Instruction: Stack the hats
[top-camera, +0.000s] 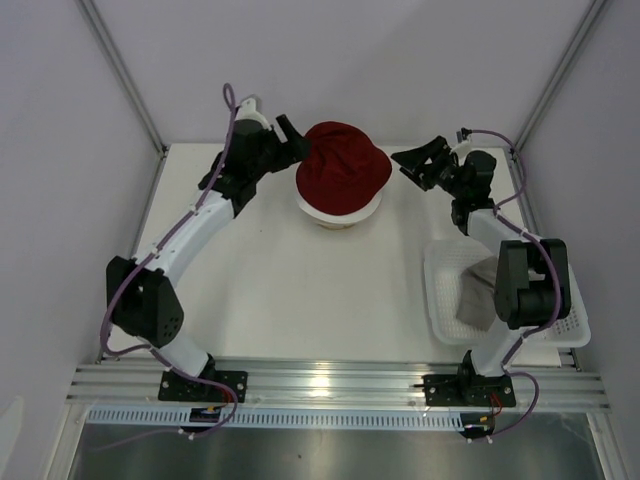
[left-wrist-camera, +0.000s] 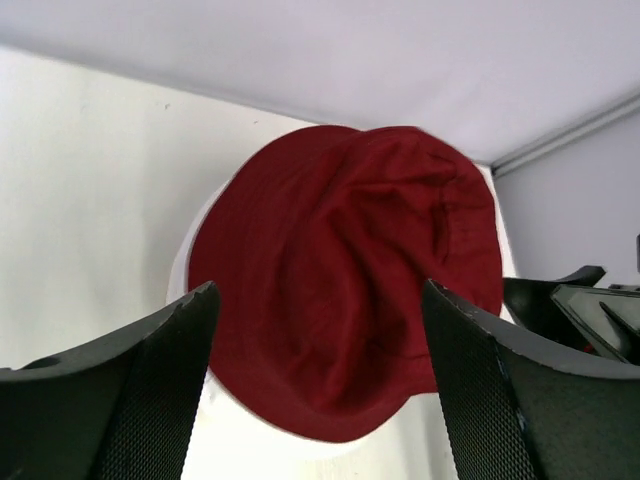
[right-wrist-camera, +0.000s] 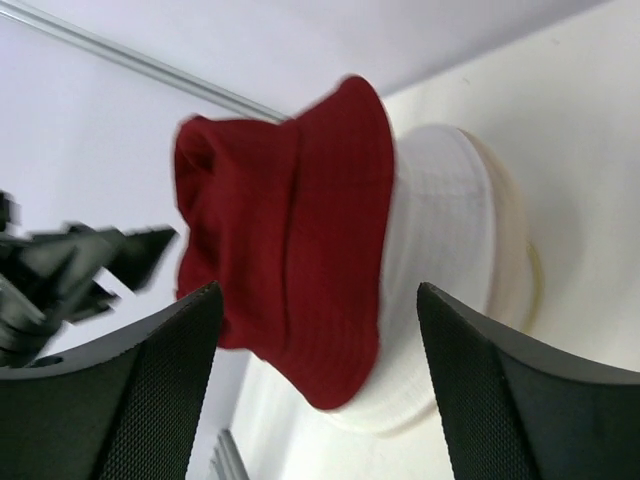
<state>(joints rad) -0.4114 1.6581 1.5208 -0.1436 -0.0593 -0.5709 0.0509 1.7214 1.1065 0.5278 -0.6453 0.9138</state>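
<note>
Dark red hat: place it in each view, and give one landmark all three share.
Top external: dark red hat in the upper centre.
Left wrist: fills the centre.
Right wrist: centre-left, seen sideways.
Shared landmark: cream-white hat under it, showing below its brim in every view.

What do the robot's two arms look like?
The left arm and right arm are white tubes with chunky black joints. A thin purple cable runs along each one. Their jaws are black, with a bumpy, woven-looking texture on the inner faces. Black plates bolt them to a silver rail.

Overhead, plus seemingly opposed close-ups of hat (top-camera: 342, 170)
</note>
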